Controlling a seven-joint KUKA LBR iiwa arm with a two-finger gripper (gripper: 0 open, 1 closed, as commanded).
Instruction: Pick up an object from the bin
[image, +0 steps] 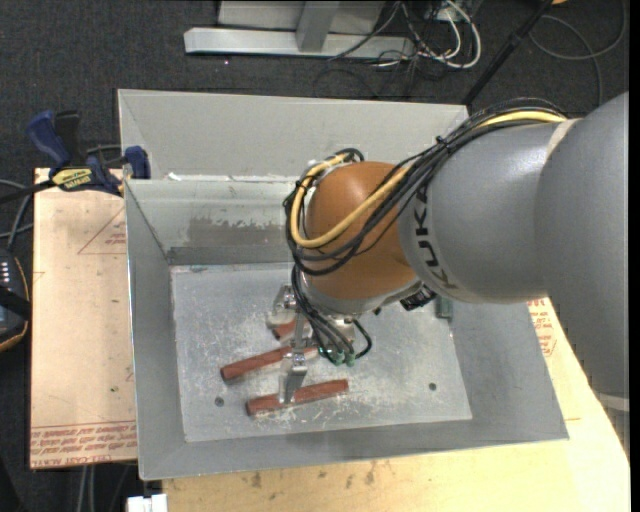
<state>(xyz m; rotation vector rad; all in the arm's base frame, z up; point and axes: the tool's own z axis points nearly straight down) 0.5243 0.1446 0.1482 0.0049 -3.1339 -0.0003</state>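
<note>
So the bin (150, 300) is plain grey sheet metal with sloped walls. Its flat floor is pretty scuffed, with whitish scratch marks and specks all over it. Two sticks lie on that floor, both reddish-brown, matte, long, thin and straight, kind of like short wooden rods. The upper stick (250, 366) sits left of centre and tilts up towards the right. The lower stick (320, 390) lies just below it, near the front wall, at roughly the same slant. There's also a small reddish piece (282, 325) further back, half tucked under the wrist, and I can't make out its shape.

The gripper (293, 388) comes down out of the glossy rounded orange cover (350, 230), which has black and yellow cables (312, 243) looped around it. Its fingers look narrow and stand well apart, one further back and one nearer the front wall. The front finger's tip sits right at the left part of the lower stick, touching it or just above it. The stick isn't pinched between the fingers.
</note>
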